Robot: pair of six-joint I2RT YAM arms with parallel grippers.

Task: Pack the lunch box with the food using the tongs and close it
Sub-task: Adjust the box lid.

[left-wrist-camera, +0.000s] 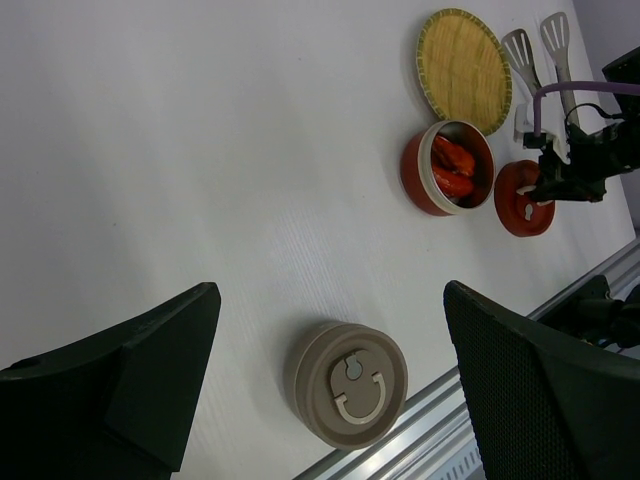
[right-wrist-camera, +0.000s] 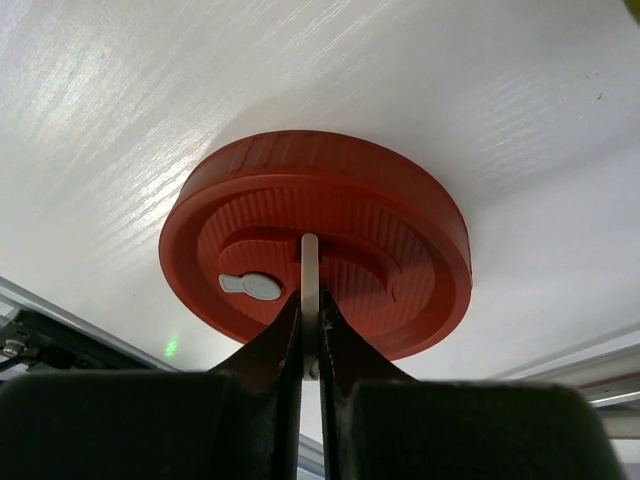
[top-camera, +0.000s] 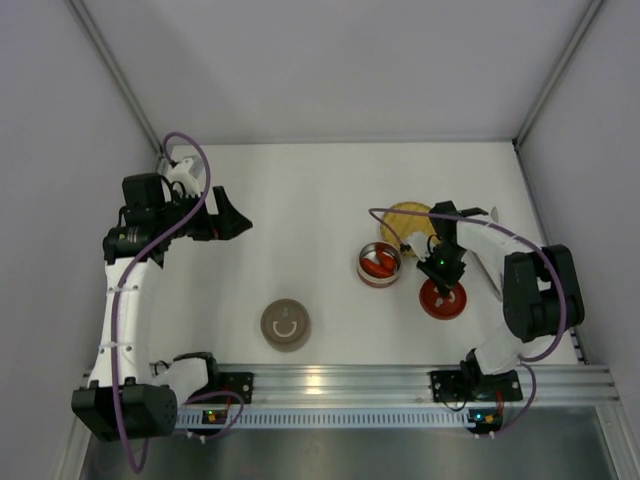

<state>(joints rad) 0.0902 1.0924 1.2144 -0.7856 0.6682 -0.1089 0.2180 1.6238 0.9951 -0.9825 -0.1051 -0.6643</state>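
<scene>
R gripper [right-wrist-camera: 310,305]: clamped on round red lid [right-wrist-camera: 330,200] by its handle, lid on table [right-wrist-camera: 150,90]
L gripper [left-wrist-camera: 330,295]: wide open, empty
Food: red pieces [left-wrist-camera: 452,170] in open red tin [left-wrist-camera: 418,182]
Tongs [left-wrist-camera: 521,48]: grey metal, beside yellow woven plate [left-wrist-camera: 463,68]

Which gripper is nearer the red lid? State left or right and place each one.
Right. The right gripper is shut on the upright handle of the red lid; the left gripper hangs open far off to the left.

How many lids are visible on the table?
2: the red lid beside the open red tin, its handle pinched by the right gripper; the beige lid on the beige tin, left of both.
</scene>
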